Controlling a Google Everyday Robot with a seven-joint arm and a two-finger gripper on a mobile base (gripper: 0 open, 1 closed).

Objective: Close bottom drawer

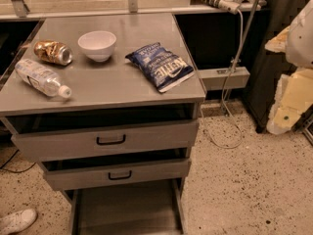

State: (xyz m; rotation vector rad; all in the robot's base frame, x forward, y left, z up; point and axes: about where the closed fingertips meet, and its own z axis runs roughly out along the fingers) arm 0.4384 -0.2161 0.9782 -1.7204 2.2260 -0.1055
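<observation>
My gripper point(289, 104) hangs at 3 o'clock by the right edge, over the speckled floor point(244, 190) and well apart from the cabinet; whether it is spread or closed I cannot tell. At 6 o'clock, nearest, the bottom drawer point(127, 209) stands pulled far out, with a white shoe point(17, 220) at 8 o'clock. Above it the middle drawer point(146, 170) and top drawer point(156, 137) sit slightly out, and farther, on the cabinet top point(112, 84), lie a water bottle point(41, 78), a crushed can point(53, 52), a white bowl point(97, 45) and a blue Kettle chip bag point(160, 66).
</observation>
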